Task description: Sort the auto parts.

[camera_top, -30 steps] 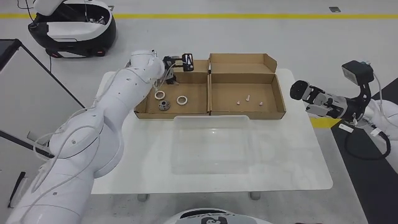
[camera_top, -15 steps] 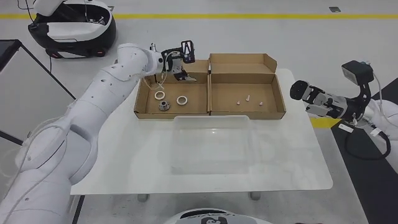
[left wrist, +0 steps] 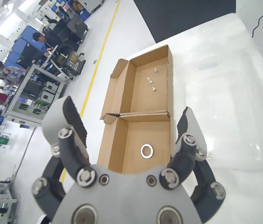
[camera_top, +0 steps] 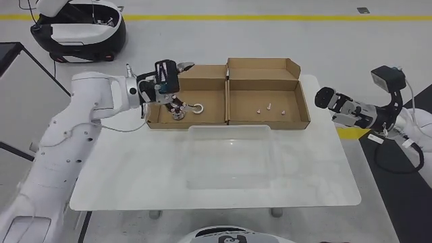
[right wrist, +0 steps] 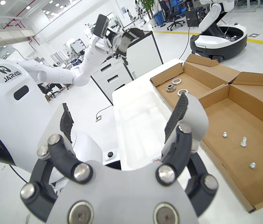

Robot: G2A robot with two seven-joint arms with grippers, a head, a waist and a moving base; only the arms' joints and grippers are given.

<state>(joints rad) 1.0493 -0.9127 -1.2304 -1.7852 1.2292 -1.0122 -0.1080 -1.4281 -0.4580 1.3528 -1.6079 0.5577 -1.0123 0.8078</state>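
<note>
Two cardboard boxes stand side by side at the back of the table. The left box (camera_top: 209, 116) holds two white rings (camera_top: 198, 109) and a metal flange (camera_top: 177, 114); one ring (left wrist: 147, 151) also lies beyond my left gripper (left wrist: 131, 127), which is open and empty. That gripper (camera_top: 169, 93) hangs over the left box's outer end, high above it. The right box (camera_top: 297, 104) holds three small bolts (camera_top: 268, 106). My right gripper (right wrist: 124, 117) is open and empty, off the table's right edge (camera_top: 325, 99), facing the boxes. Two rings (right wrist: 176, 80) and the flange (right wrist: 170, 87) lie ahead of it.
A clear plastic bin (camera_top: 229, 155) sits in the middle of the white table (camera_top: 317, 175), in front of the boxes. A white cabinet (camera_top: 27, 94) stands left of the table. Another robot's base (camera_top: 81, 34) is parked on the floor at the back left.
My left arm has swung from the back of the left box to that box's outer left end, its gripper still open. The right arm has not moved.
</note>
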